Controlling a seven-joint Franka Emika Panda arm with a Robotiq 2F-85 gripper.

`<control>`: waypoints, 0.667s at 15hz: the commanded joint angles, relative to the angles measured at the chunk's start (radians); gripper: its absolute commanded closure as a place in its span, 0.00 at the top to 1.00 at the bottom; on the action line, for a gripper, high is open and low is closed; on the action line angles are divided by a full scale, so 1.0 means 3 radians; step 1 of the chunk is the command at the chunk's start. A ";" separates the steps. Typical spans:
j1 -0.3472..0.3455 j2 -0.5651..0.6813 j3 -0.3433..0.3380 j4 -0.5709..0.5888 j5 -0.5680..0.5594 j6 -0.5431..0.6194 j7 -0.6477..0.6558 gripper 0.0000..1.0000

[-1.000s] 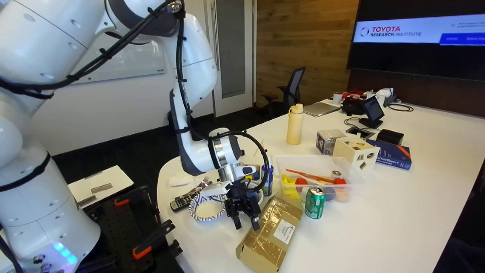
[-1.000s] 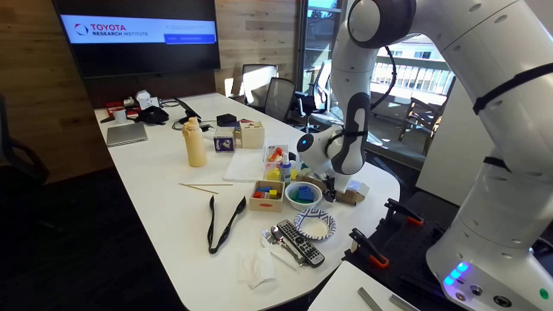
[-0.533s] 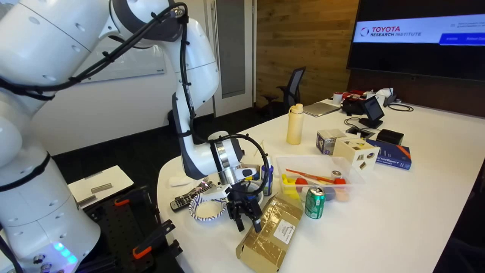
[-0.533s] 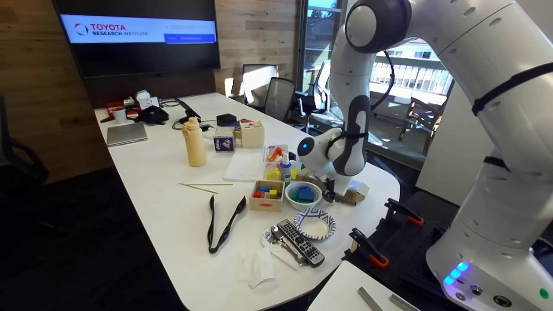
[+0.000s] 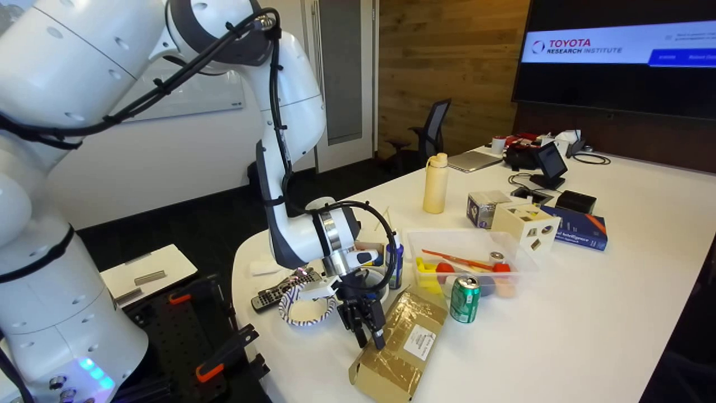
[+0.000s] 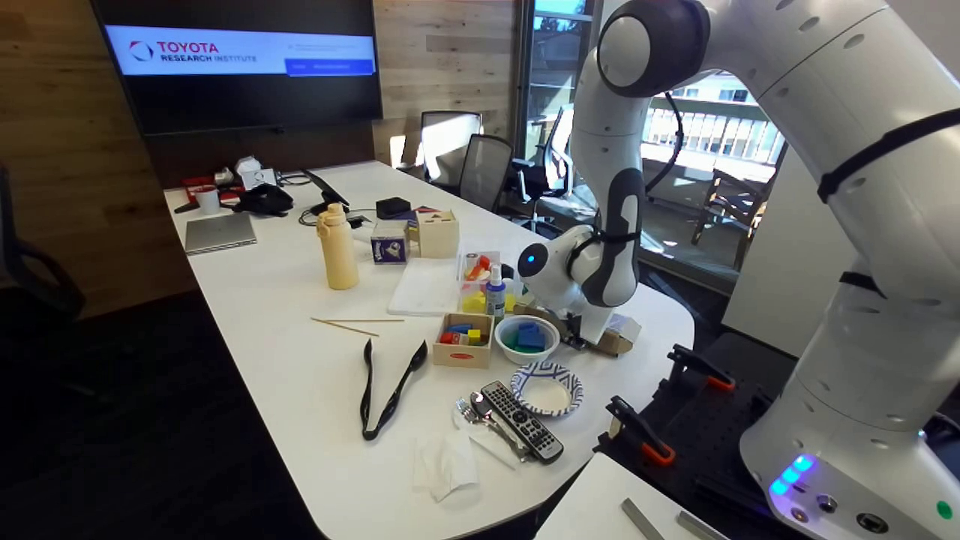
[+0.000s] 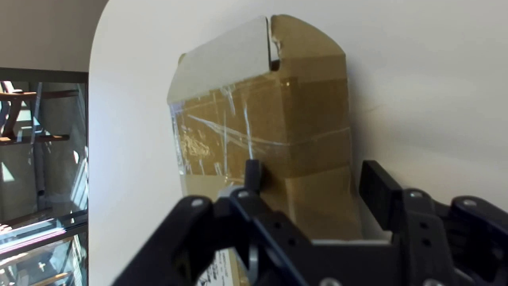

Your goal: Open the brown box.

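We've got the gripper (image 7: 313, 178) spread, gripping nothing, astride a long side of the brown box (image 5: 398, 336) on the table (image 5: 548, 330), and there's the grey end flap (image 7: 222, 61), beyond us down the box's length, probably our next target!

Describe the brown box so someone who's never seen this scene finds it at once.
On the white table, find the clear bin and the green can. The brown box lies beside them, set apart by flat cardboard, shiny tape and a white label.
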 commanded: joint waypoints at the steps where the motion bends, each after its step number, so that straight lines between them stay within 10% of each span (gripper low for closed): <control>1: -0.0098 0.0020 0.0060 0.0057 -0.0151 -0.0028 0.0154 0.35; 10: -0.0272 -0.0048 0.0155 0.0026 -0.0148 -0.0029 0.0005 0.11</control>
